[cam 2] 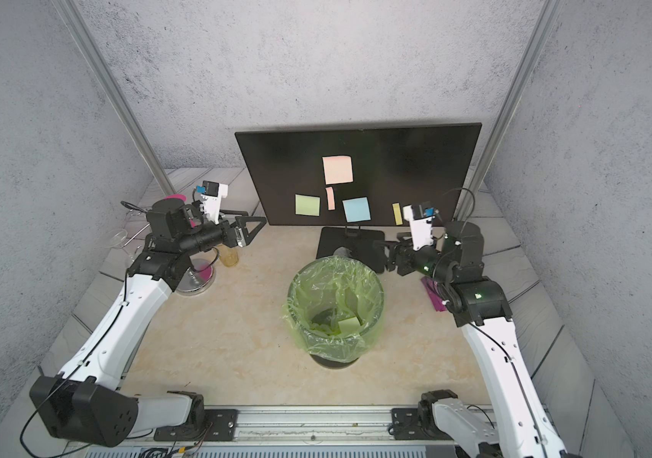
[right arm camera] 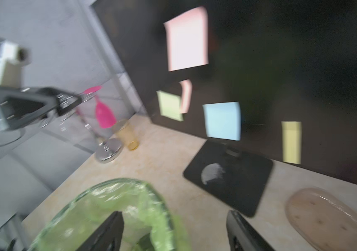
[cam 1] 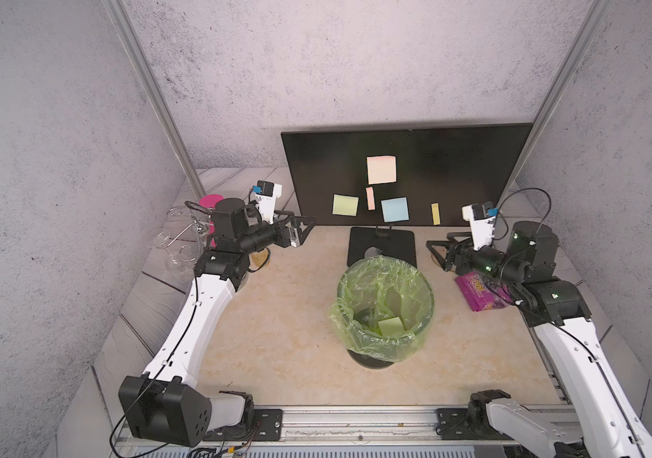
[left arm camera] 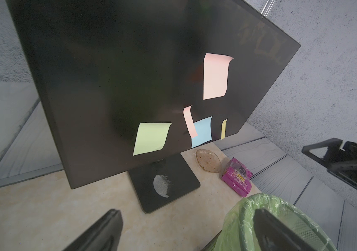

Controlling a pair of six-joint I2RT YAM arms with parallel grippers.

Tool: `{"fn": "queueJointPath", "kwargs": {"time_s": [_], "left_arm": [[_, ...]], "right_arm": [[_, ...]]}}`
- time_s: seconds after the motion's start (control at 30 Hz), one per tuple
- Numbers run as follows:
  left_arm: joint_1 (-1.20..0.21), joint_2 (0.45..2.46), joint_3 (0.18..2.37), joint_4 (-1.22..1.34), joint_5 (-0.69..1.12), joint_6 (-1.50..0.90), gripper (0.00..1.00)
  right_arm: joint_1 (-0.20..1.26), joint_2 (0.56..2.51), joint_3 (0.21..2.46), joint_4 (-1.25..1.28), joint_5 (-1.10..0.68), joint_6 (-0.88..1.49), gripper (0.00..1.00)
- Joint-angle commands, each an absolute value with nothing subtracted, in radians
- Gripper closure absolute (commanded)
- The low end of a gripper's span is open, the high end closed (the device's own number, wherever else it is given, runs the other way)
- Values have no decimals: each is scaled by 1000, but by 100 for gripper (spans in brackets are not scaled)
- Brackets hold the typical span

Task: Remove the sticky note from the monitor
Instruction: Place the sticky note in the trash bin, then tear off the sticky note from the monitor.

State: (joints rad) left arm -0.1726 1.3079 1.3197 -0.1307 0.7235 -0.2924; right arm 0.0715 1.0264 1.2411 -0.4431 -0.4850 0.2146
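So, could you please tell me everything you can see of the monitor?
The monitor is a wide, flat black screen with a thin bezel, dark. It stands upright at the back of the table on a slim metal neck and a flat rectangular black base bearing a pale round scuff. Five sticky notes cling to the screen: a large pink note, a narrow pink strip, a green note, a blue note and a narrow yellow strip; some corners curl away.

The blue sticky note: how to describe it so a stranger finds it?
Look at the black monitor at the back. Near its lower edge is the blue sticky note. It is the only blue one, between a narrow pink strip and a narrow yellow strip.
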Motion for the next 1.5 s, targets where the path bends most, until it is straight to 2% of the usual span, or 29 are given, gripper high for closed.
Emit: {"fn": "queueJointPath", "kwargs": {"time_s": [0.0, 0.23, 0.6, 0.87, 1.47], "left_arm": [[-179, 1292, 1350, -135, 738, -279, 0], [-180, 1282, 1344, -150, 736, -270, 0], [-179, 1292, 1343, -153, 736, -267, 0], [-179, 1296, 1344, -152, 733, -270, 0], [-182, 1313, 1355, -146, 734, -281, 0]], "right_arm": [[-52, 1084, 1147, -236, -513, 460, 21], [-126, 1270, 1024, 157, -564, 634, 21], [-121, 1535, 957, 633, -665, 896, 24], [-111, 1606, 979, 666, -670, 899, 28], [-95, 1752, 1042, 836, -701, 978, 51]]}}
